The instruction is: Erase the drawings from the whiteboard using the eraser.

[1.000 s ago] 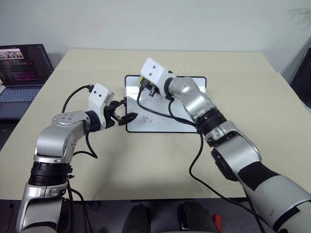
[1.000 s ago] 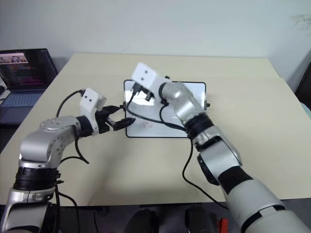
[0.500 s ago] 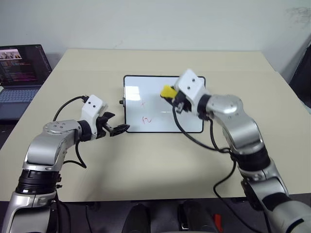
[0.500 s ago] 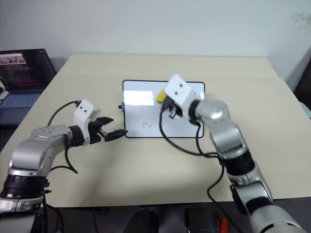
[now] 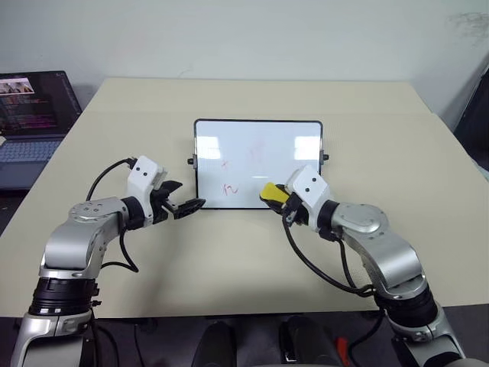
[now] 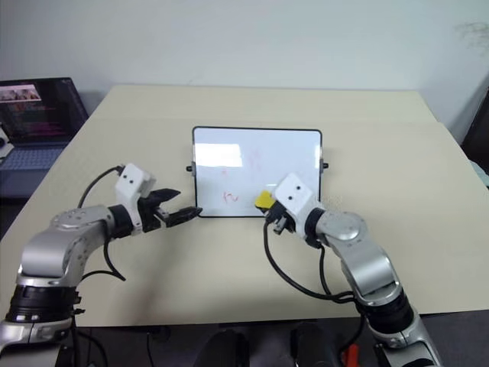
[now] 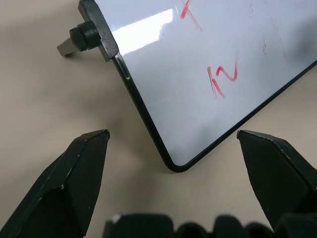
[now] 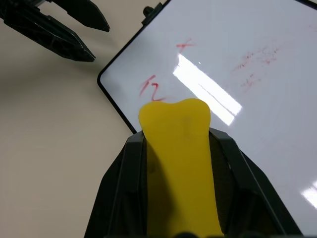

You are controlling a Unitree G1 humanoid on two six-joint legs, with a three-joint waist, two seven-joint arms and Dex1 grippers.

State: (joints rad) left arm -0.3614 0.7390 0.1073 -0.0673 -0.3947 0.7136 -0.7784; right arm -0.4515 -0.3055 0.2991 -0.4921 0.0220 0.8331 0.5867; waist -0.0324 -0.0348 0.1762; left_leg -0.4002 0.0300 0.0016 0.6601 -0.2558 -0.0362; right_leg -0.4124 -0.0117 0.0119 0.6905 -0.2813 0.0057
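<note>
Right gripper point(image 5: 276, 197) was pulled back from mid-board to lower centre, eraser point(image 5: 270, 191) clamped, over board point(image 5: 257, 163) bottom edge. Left gripper point(image 5: 186, 205) spread open at board's lower-left corner; drawings point(image 5: 229, 187) unerased.

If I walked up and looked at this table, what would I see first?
Probably the bright yellow eraser, pinched in the right gripper at the near edge of the whiteboard in the middle of the table. Next, the red drawings on the board, and the left gripper with fingers open by its near left corner.
</note>
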